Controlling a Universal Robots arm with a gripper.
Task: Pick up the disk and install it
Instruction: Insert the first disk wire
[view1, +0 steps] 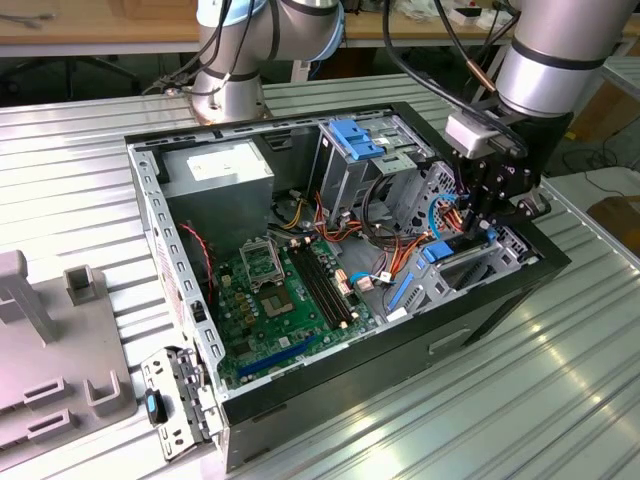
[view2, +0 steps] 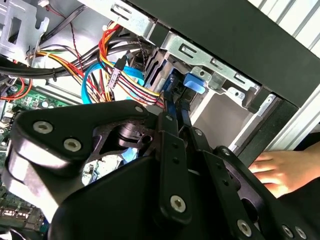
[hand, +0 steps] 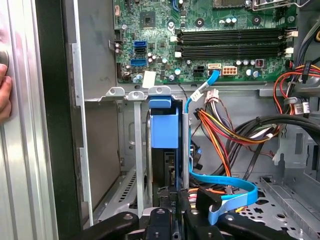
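Blue-railed disk (hand: 164, 131) — upright in bay

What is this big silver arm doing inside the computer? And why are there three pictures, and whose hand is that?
The silver arm is a robot. At its end is a black pincer for grabbing things. One picture comes from a camera standing off to the side; the other two come from cameras riding near the arm's wrist, so they look down along the pincer. On the metal table lies an open computer case with a green circuit board and coloured wires inside. The pincer is down at a metal slot, where the disk with its blue frame stands upright. A person's hand rests beside the case.
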